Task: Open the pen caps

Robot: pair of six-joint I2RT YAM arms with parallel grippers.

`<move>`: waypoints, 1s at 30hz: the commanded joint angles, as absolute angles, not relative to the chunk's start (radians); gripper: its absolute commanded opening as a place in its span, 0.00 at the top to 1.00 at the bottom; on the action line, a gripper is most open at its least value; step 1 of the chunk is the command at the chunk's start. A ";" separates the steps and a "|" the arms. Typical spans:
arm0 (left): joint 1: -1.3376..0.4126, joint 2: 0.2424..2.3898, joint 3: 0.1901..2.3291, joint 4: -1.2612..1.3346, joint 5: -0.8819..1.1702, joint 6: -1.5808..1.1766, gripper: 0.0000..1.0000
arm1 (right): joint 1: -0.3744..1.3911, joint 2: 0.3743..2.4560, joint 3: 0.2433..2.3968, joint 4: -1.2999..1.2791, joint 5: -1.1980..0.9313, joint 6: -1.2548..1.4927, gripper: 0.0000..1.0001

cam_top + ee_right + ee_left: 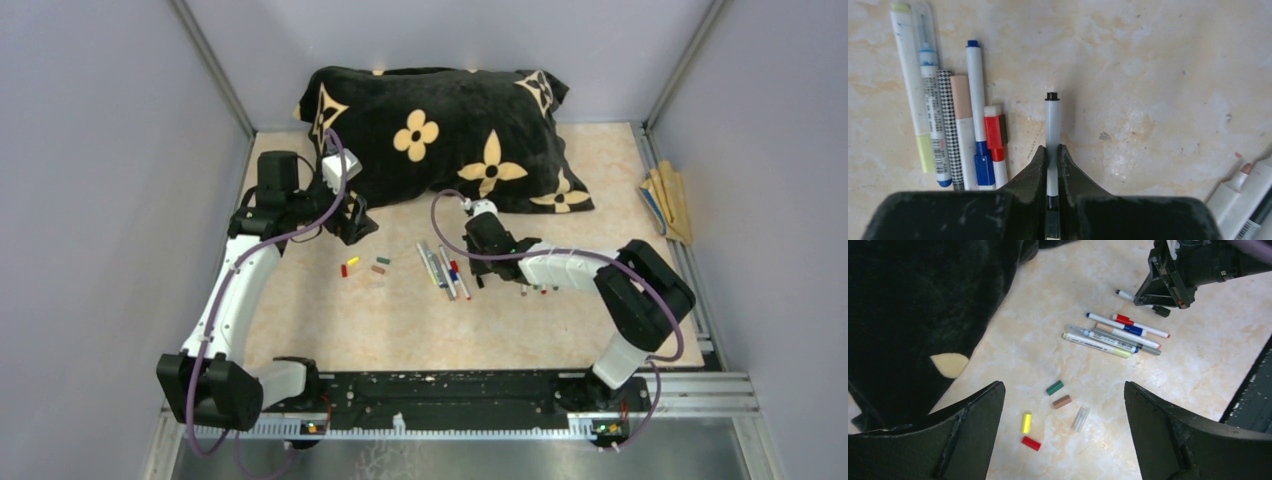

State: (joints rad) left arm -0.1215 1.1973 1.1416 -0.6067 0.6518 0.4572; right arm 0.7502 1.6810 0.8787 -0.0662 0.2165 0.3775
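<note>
Pinching a white pen (1052, 125) lying on the worktop (1158, 75) with my right fingers (1037, 167). My left fingers (973, 425) are spread above five loose caps (1062, 401). Beside the pen, a red cap (994, 131) and a blue cap (983, 169) look unpulled, so I'd say I'm roughly halfway.

You can see the rear end of the black-tipped pen (1052, 120); it sticks out past the right gripper (1052, 150). In the right wrist view, other pens (1248, 192) run off the lower right corner.

A pillow (440, 140) fills the table's (400, 330) far edge. Loose caps (1054, 387) and a row of pens (1113, 337) lie mid-table, the right hand (1052, 150) just beside them; the near edge lies bare.
</note>
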 commanded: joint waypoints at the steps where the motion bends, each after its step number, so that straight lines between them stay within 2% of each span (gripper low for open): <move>1: -0.117 1.194 1.142 -0.626 0.759 0.384 0.05 | 0.758 1.508 0.891 0.025 0.241 0.455 1.00; 7: -0.118 1.206 1.080 -0.605 0.980 0.287 0.05 | 0.780 1.338 0.852 0.221 0.184 0.630 1.00; 11: -0.119 1.223 1.047 -0.601 1.081 0.217 0.05 | 0.864 1.293 0.846 0.350 0.236 0.699 1.00; 18: -0.132 1.193 1.001 -0.467 1.184 0.033 0.06 | 0.984 1.351 0.954 0.458 0.290 0.780 1.00; 23: -0.146 1.180 1.007 -0.457 1.219 0.011 0.07 | 1.030 1.418 1.034 0.482 0.301 0.787 1.00; 30: -0.152 1.183 0.989 -0.459 1.243 0.014 0.17 | 1.066 1.475 1.072 0.524 0.316 0.816 1.00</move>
